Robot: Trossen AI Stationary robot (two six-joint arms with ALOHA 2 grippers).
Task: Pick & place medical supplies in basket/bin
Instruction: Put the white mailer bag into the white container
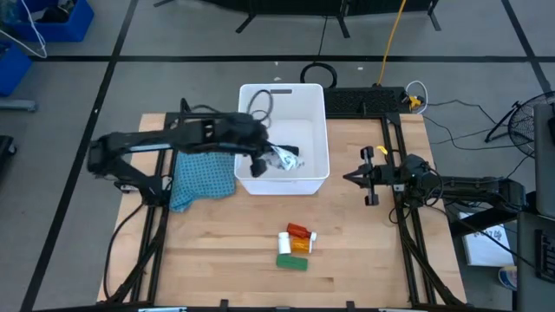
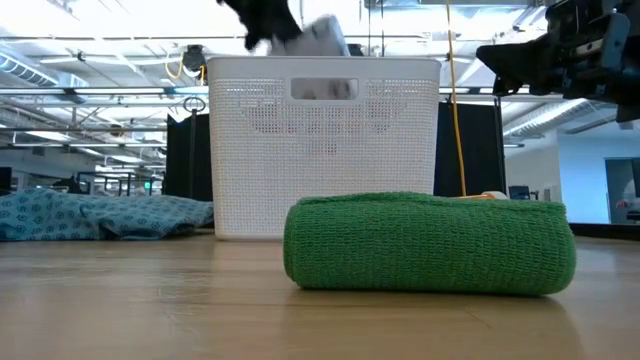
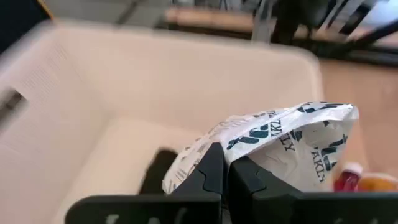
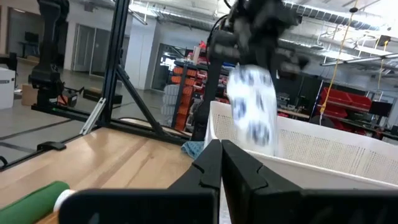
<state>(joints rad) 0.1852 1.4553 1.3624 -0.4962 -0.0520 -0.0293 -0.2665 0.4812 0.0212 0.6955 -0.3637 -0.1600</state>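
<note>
My left gripper (image 1: 260, 162) is shut on the white printed packet (image 1: 283, 158) over the inside of the white bin (image 1: 316, 104), near its near wall. In the low view the packet (image 2: 322, 36) is above the bin's rim (image 2: 325, 62). A dark shape (image 3: 157, 173) lies on the bin's floor. Two orange pill bottles (image 1: 300, 238) and the green block (image 1: 292, 262) lie on the table nearer the front. My right gripper (image 1: 349, 178) is shut and empty, held above the table right of the bin. My left gripper pinches the packet's crumpled edge (image 3: 214, 152) between its two fingers. The fingers slant down from the table's left side. The packet juts out past the fingertips, bulged and creased, lifted clear over the bin's floor.
The blue-green patterned cloth (image 1: 202, 178) lies on the table against the bin's left side, under my left arm. Blue crates (image 1: 52, 22) stand on the floor at the far left. Bare wood lies between the bin and the bottles.
</note>
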